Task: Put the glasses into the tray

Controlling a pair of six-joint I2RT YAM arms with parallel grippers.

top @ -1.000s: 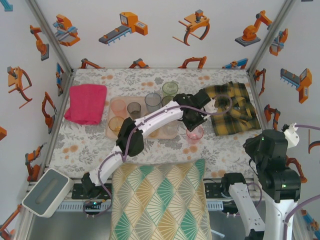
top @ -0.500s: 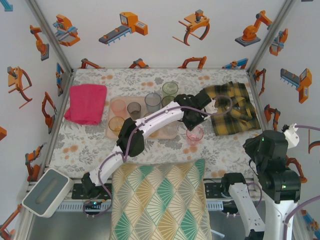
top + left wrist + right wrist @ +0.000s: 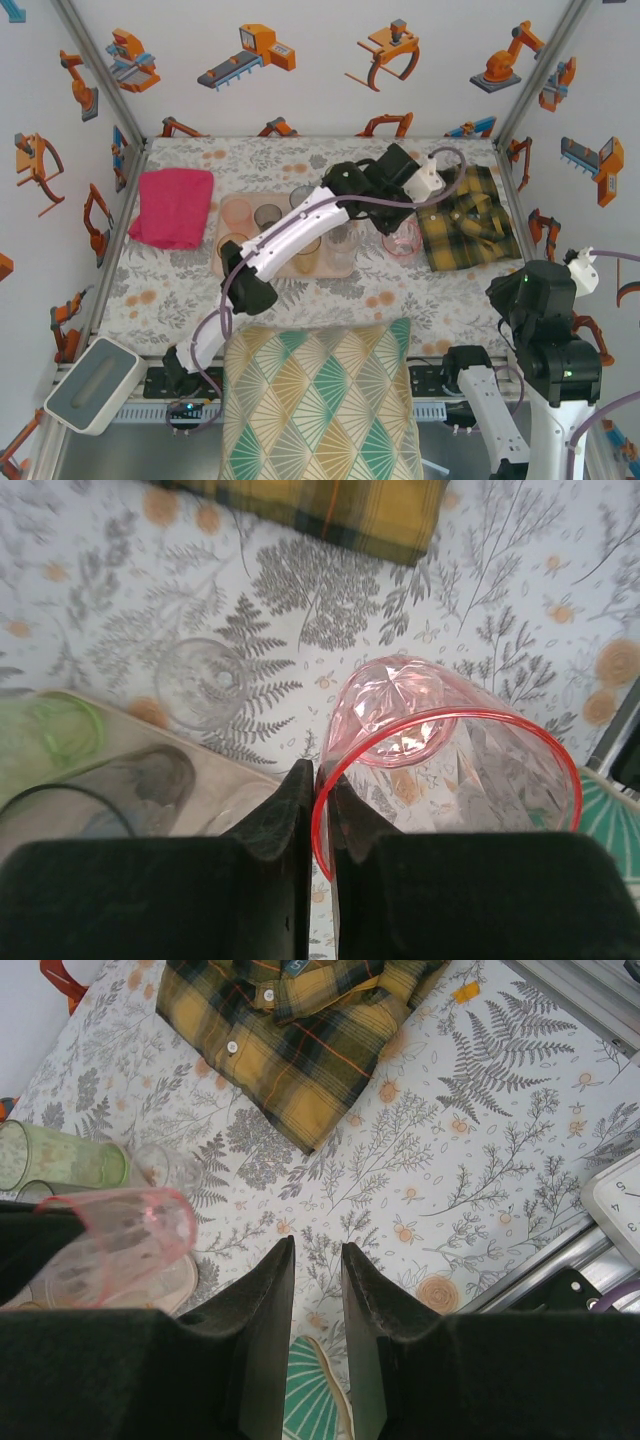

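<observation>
Widest of all: desk point(image 3: 450, 290) under a grey floral cover, with a green-and-cream patterned cushion point(image 3: 320, 400) at the near edge. At far right, a crumpled yellow plaid shirt point(image 3: 470, 215); at far left, a bright pink folded cloth point(image 3: 172, 205). Between them, the flat pale pink-beige rectangular tray point(image 3: 325, 272), carrying several tumblers, among them a peach tumbler point(image 3: 237, 212), an amber tumbler point(image 3: 232, 245) and a grey tumbler point(image 3: 267, 215) toward its left end. From the left wrist, a short clear tumbler point(image 3: 205, 680) standing on the cover just outside the tray's edge.

Left arm stretched diagonally over the tray to its right side. Left pincer point(image 3: 322, 810) clamped on the rim of a pink translucent tumbler point(image 3: 402, 242), one finger inside the wall, one outside, pressed tight. Tumbler placed just right of the tray, between it and the shirt. Long axis tipped off upright, mouth toward the pincer, base pointing away. Probably lifted clear of the cover, though not certain from these views.

Right pincer point(image 3: 312, 1290) parked over the near right of the desk, jaws slightly apart, nothing between them, well away from the tumblers.

Deciding relation: tray to the left of the held tumbler, on the left arm's own side. Likely calls for a long carry leftward over the low rim, then base down toward the tray's far left, its right end already filled with tumblers. Thin rim pinch only, so some risk of swinging or slipping.
</observation>
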